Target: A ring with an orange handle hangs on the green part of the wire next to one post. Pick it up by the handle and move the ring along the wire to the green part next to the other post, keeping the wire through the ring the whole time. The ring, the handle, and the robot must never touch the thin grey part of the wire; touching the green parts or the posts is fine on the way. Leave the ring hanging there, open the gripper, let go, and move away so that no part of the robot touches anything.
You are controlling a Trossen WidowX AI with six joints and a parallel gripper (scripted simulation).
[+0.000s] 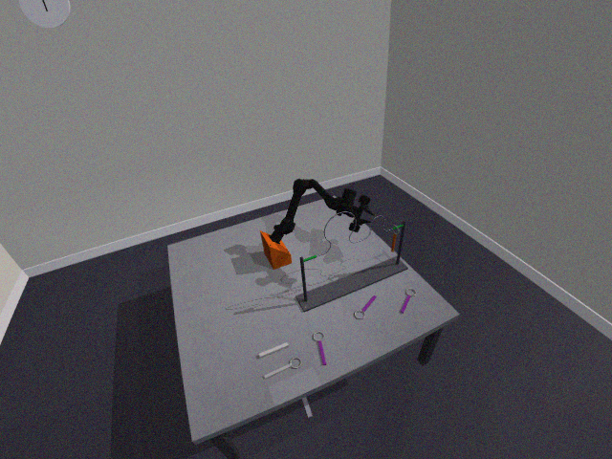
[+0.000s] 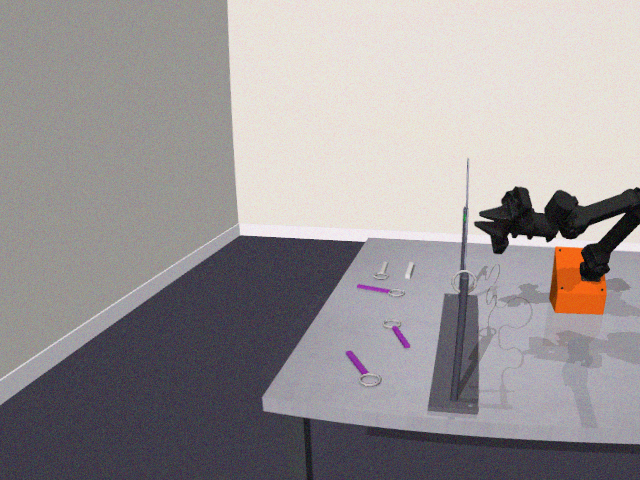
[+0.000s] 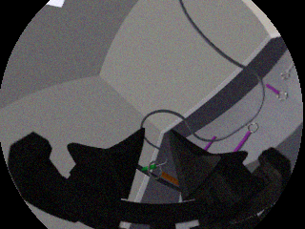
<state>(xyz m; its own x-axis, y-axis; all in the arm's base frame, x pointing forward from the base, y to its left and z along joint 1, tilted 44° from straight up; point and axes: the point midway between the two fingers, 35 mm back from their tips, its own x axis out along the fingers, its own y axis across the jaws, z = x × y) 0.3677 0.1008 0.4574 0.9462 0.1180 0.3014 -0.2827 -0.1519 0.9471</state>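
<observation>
Black wedge-fingered gripper — partly open, empty; slim orange handle hangs beside dark straight post.

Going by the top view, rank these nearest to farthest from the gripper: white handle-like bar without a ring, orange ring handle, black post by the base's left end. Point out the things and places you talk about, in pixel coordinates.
1. Orange ring handle (image 1: 394, 242) (image 3: 171, 178): right of the gripper (image 1: 362, 225) (image 2: 476, 219) (image 3: 156, 132).
2. Black post (image 1: 303, 280): lower left.
3. White bar (image 1: 273, 350) (image 2: 409, 270): farther down, near the table's front.
</observation>
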